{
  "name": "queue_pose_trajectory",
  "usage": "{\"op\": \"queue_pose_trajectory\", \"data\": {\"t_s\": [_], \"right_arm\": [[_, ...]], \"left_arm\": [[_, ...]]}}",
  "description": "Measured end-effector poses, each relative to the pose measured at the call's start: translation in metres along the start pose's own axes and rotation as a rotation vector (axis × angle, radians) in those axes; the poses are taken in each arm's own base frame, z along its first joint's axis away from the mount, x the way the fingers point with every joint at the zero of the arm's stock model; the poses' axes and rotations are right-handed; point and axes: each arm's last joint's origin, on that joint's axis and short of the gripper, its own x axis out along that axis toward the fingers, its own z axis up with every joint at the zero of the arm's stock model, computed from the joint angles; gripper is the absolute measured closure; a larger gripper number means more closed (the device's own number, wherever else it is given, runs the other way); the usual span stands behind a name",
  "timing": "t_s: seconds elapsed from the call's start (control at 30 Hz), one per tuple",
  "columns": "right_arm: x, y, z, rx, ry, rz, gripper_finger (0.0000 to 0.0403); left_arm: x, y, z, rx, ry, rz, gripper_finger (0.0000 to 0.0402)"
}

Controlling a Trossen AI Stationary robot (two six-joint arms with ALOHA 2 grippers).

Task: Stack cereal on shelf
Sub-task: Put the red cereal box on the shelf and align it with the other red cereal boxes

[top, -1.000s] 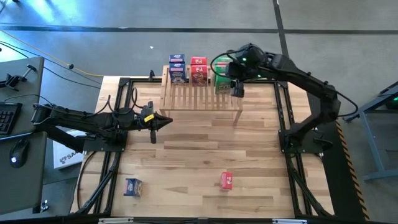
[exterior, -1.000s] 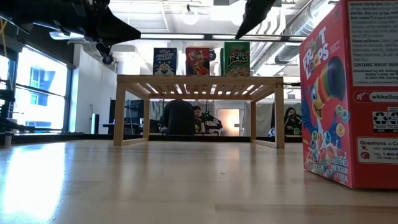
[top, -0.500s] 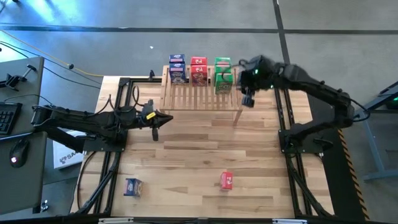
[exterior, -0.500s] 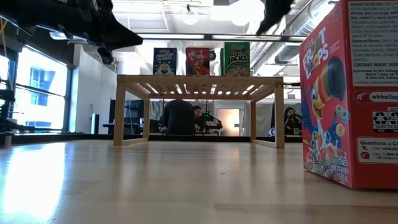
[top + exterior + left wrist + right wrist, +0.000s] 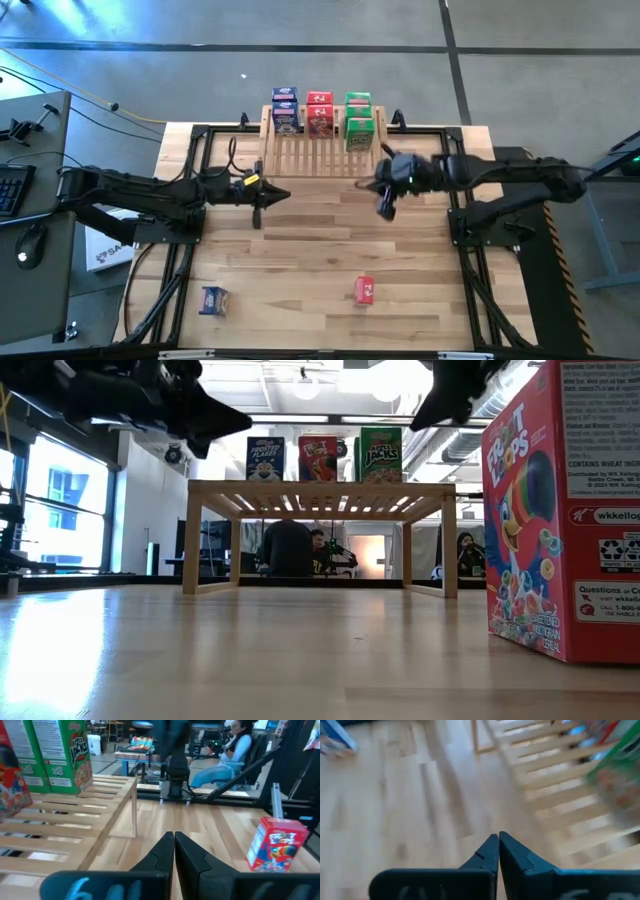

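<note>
Pale wooden slats form the top of the shelf [image 5: 320, 150], which stands at the far middle of the worktop [image 5: 320, 260]. Along its far edge stand cereal boxes in three short rows: blue Frosted Flakes boxes [image 5: 285, 110], red Froot Loops boxes [image 5: 320, 113] and green Apple Jacks boxes [image 5: 358, 120], the green ones nearest the right end. Two more boxes lie on the bare worktop near its front edge, well apart from the shelf: a blue box [image 5: 213, 299] toward the left and a red Froot Loops box [image 5: 364, 290] near the middle; the low view shows this red one close up at its right side. The right hand [image 5: 386, 208] hangs over the worktop just in front of the shelf's right front leg, its fingers pressed together and holding nothing. The left hand [image 5: 257, 215] hovers off the shelf's left front corner, its fingers likewise closed tight on nothing. People sit in the room beyond the table.
</note>
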Motion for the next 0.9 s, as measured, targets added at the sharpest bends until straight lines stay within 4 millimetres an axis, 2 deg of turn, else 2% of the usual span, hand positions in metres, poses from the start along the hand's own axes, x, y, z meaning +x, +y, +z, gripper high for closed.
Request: {"op": "queue_pose_trajectory", "data": {"t_s": [0.33, 0.47, 0.67, 0.9], "right_arm": [[0.0, 0.079, -0.028, 0.428, 0.111, 0.08, 0.0397], [0.003, 0.106, -0.039, 0.617, 0.198, 0.11, 0.0374], [0.003, 0.145, -0.043, 0.796, 0.341, 0.124, 0.0284], [0.011, 0.177, -0.034, 0.921, 0.49, -0.013, 0.0145]], "left_arm": [[0.004, 0.02, -0.003, 0.032, 0.003, 0.096, 0.0394], [0.002, 0.03, -0.003, 0.033, 0.001, 0.146, 0.0394], [0.001, 0.039, -0.004, 0.019, 0.016, 0.182, 0.0394], [0.0, 0.041, -0.004, 0.027, 0.017, 0.194, 0.0394]]}}
